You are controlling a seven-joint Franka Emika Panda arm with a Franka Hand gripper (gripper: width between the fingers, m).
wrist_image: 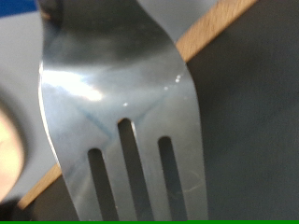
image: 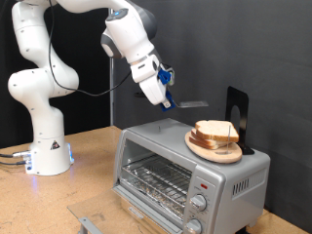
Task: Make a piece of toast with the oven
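The silver-grey oven (image: 185, 171) stands on the wooden table at the exterior view's lower right, its wire rack (image: 156, 177) showing through the open front. The slices of toast (image: 215, 131) lie on a round wooden plate (image: 210, 148) on top of the oven. My gripper (image: 163, 97) hangs above the oven's top, to the left of the plate, shut on the handle of a slotted metal spatula (image: 193, 104) whose blade points towards the toast without touching it. In the wrist view the spatula blade (wrist_image: 112, 103) fills the frame and the fingers do not show.
A black stand (image: 237, 109) rises behind the plate. The oven's knobs (image: 199, 203) and red light (image: 203, 184) face the exterior view's bottom right. The robot base (image: 47, 146) stands at the left on the table (image: 88, 185). The open oven door's handle shows near the bottom edge.
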